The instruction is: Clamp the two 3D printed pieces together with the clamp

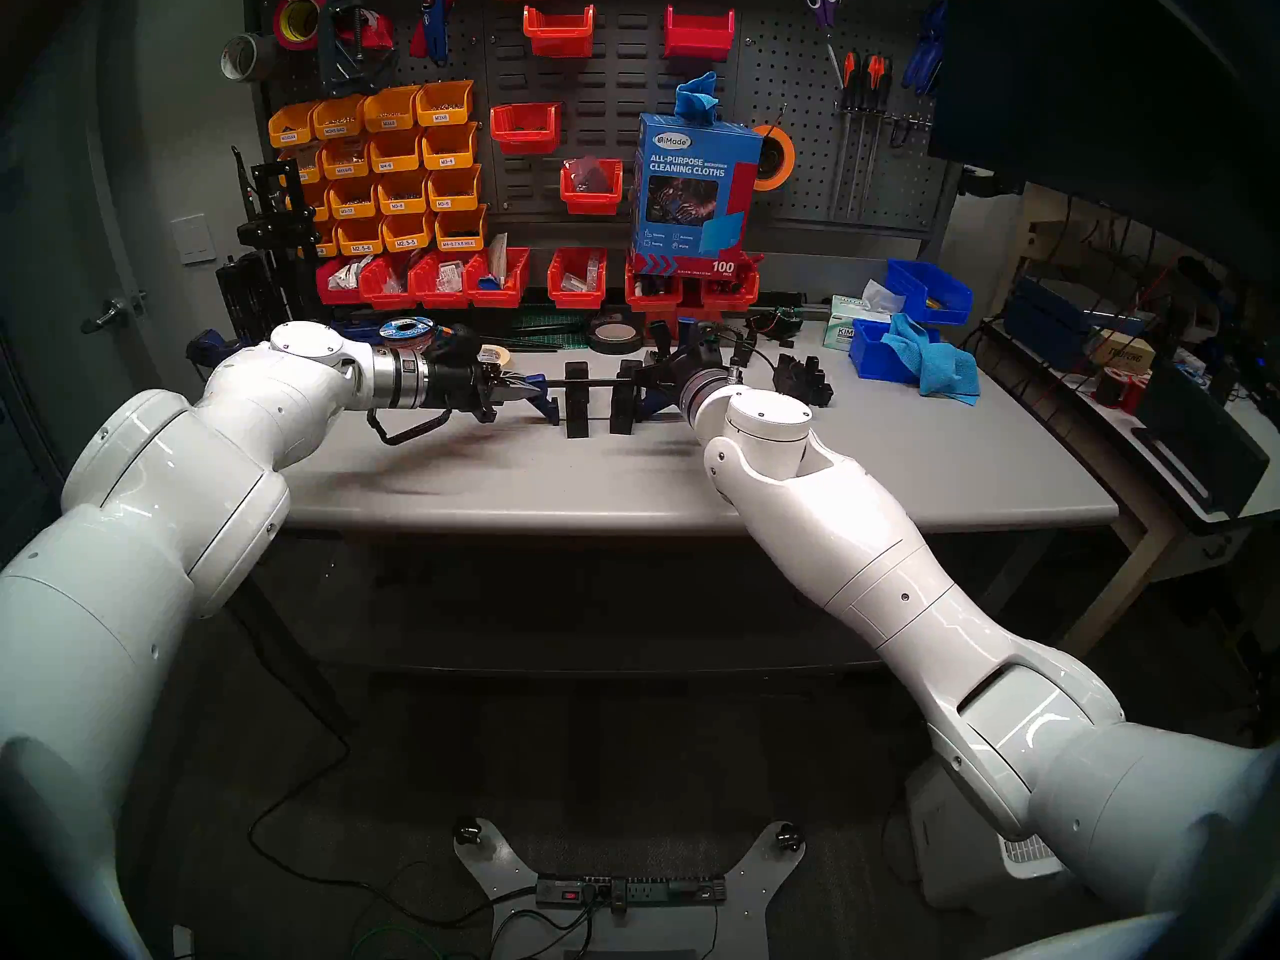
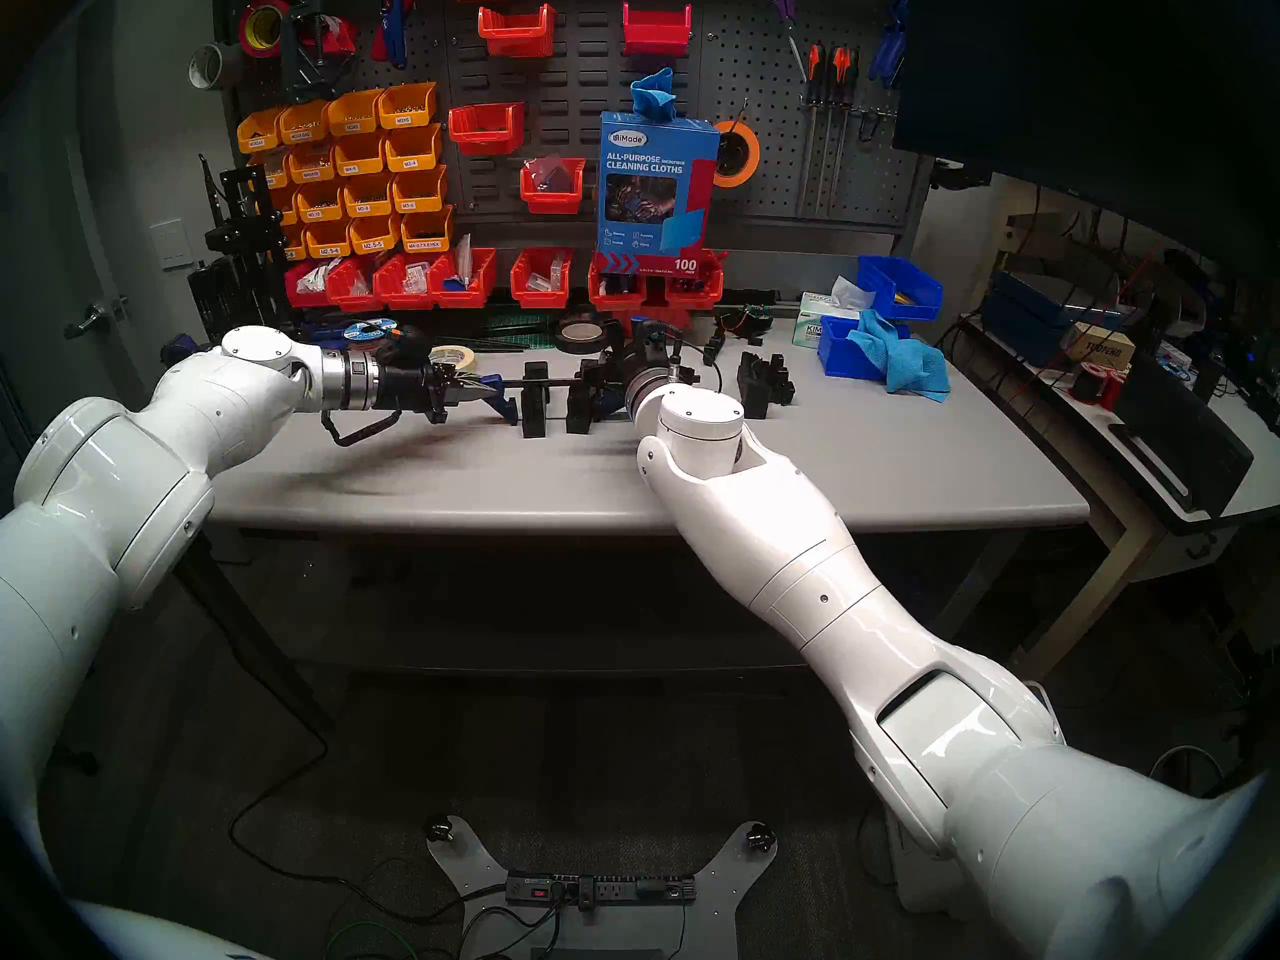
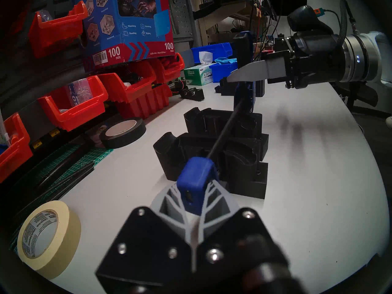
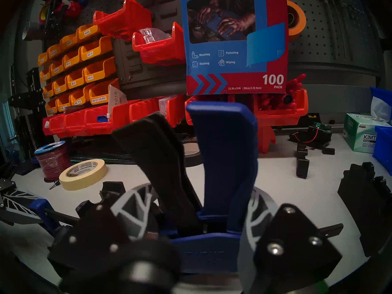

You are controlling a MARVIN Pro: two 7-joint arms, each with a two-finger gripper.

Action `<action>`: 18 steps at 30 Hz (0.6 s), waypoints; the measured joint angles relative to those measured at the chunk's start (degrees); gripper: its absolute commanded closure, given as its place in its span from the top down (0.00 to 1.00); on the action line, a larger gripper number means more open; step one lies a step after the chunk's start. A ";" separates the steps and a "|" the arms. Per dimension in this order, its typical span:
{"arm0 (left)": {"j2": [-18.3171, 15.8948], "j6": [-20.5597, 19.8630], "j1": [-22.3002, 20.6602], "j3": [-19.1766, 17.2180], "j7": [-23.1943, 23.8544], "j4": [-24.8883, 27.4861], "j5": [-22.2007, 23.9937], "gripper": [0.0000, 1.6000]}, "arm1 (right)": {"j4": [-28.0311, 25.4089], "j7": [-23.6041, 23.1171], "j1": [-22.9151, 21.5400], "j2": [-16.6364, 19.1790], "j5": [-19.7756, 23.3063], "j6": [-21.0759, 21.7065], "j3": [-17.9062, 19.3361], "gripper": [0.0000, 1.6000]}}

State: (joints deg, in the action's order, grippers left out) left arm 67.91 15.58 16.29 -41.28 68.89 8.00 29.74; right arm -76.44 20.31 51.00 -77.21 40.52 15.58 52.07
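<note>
The left tool (image 3: 196, 200) is closed tight on the blue end of the clamp (image 1: 589, 383); the right tool (image 4: 197, 221) grips its trigger handle. One clamp, its thin bar running from tool to tool above two blocks (image 1: 576, 397) (image 1: 629, 396) standing on the worktop (image 1: 623, 480) between them. The bar looks stiff and light; the blocks rigid, likely tippable. Best held at handle and end.

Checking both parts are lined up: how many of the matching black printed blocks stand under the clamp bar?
2: left block beside the blue end jaw; right block beside the handle. A gap separates them.
</note>
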 measured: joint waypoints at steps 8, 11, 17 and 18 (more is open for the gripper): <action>-0.02 0.00 0.00 -0.01 0.23 0.00 0.00 0.00 | 1.15 -0.15 -0.72 -0.68 0.53 -0.84 -0.71 0.00; -0.03 0.01 0.00 -0.02 0.31 0.00 0.00 0.00 | 1.42 -0.17 -0.89 -0.81 0.74 -1.11 -0.93 0.00; -0.03 0.09 0.00 -0.02 0.47 0.02 -0.01 0.00 | 1.61 -0.17 -1.07 -0.97 1.12 -1.46 -1.36 0.00; -0.03 0.13 0.00 -0.02 0.52 0.02 -0.02 0.00 | 1.61 -0.17 -1.09 -1.00 1.20 -1.52 -1.45 0.00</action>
State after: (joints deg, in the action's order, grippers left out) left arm 67.88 15.72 16.29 -41.30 69.41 8.02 29.72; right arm -74.83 20.14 49.91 -78.21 41.73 14.06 50.62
